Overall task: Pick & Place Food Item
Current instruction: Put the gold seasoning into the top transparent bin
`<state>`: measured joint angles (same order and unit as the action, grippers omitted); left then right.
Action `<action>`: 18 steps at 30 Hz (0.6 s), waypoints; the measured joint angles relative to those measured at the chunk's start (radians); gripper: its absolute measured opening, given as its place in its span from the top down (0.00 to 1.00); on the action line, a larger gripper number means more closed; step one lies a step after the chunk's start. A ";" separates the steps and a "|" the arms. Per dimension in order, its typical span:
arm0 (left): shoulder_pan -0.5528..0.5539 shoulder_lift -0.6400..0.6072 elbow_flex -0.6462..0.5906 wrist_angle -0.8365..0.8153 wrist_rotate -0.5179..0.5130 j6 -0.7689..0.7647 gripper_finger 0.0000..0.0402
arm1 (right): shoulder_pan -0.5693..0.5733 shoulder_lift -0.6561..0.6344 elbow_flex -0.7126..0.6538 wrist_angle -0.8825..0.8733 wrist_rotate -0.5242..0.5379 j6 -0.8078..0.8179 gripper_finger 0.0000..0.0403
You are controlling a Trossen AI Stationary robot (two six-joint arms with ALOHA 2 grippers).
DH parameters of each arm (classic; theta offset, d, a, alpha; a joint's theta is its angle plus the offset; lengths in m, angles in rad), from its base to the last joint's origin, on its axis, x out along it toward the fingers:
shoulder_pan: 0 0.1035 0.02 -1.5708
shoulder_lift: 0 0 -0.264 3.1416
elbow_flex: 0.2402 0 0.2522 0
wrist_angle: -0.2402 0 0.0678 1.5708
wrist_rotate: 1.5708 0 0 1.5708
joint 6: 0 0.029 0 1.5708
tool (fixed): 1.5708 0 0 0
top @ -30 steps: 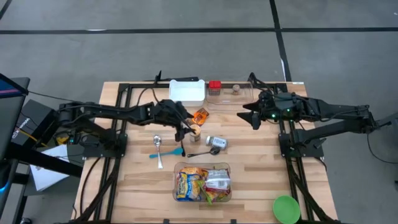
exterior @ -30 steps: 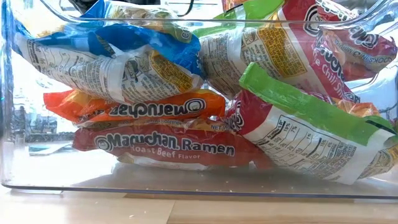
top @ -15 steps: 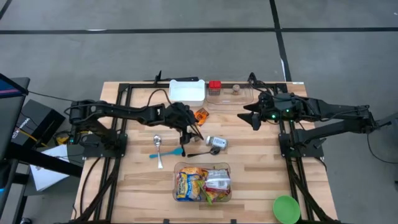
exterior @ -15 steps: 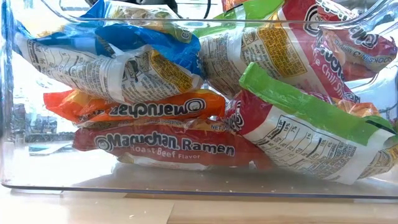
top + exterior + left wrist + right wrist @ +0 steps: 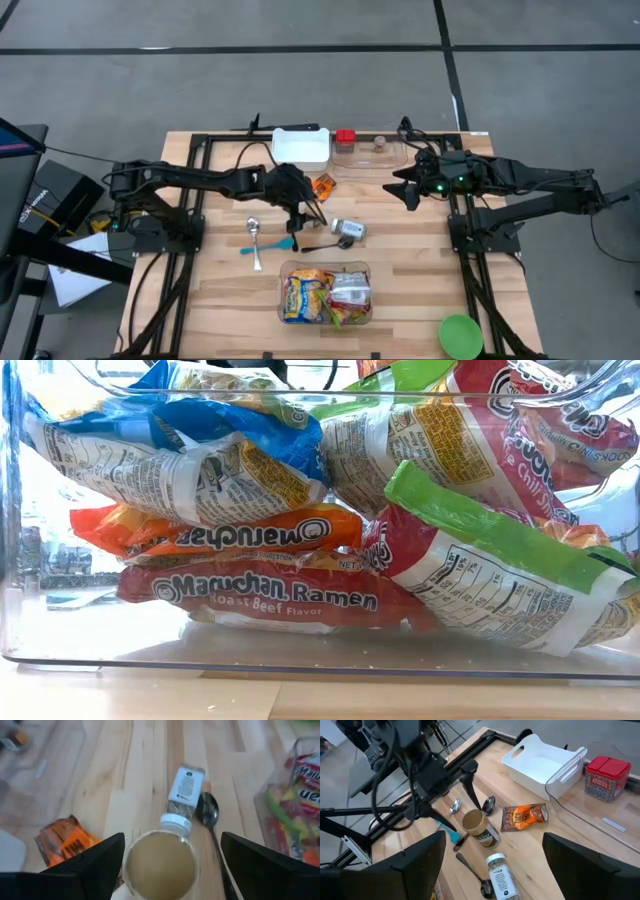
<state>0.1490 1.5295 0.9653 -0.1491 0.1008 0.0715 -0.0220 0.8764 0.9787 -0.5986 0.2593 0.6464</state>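
A small jar with a tan lid [image 5: 160, 865] stands upright on the wooden table [image 5: 220, 300], a little left of centre; it also shows in the high view [image 5: 313, 209] and the right wrist view [image 5: 474, 822]. My left gripper [image 5: 172, 838] is open, with one finger on each side of the jar; it shows in the high view [image 5: 306, 206] too. A spice bottle [image 5: 183, 789] lies on its side just beyond the jar. An orange snack packet [image 5: 64, 841] lies flat next to it. My right gripper [image 5: 400, 187] is open and empty, waiting right of centre.
A clear bin [image 5: 326, 293] of ramen packets [image 5: 270, 595] stands near the front edge. A white tray [image 5: 300, 147] and a red-lidded container [image 5: 345, 137] stand at the back. Spoons [image 5: 254, 235] and a blue utensil [image 5: 268, 246] lie left of the jar. A green bowl [image 5: 460, 335] sits at front right.
My left gripper has gone down and a little toward the table's right edge, coming around the jar, and is still moving. The jar has not moved.
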 joint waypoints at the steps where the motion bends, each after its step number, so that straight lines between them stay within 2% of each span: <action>1: -0.001 -0.011 0.000 -0.003 -0.002 0.000 0.19 | 0.000 0.000 0.000 0.003 0.000 0.001 0.19; 5: -0.002 -0.085 0.000 -0.012 -0.037 0.000 0.19 | 0.002 0.002 0.000 0.030 0.000 0.008 0.19; 14: 0.004 -0.263 0.000 -0.142 -0.147 -0.024 0.19 | -0.007 0.025 0.000 0.213 0.001 0.008 0.19; 18: 0.004 -0.320 0.000 -0.148 -0.201 -0.046 0.19 | -0.033 0.074 0.001 0.220 0.004 -0.050 0.19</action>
<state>0.1528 1.2096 0.9649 -0.2974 -0.0997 0.0255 -0.0546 0.9508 0.9801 -0.3788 0.2635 0.5966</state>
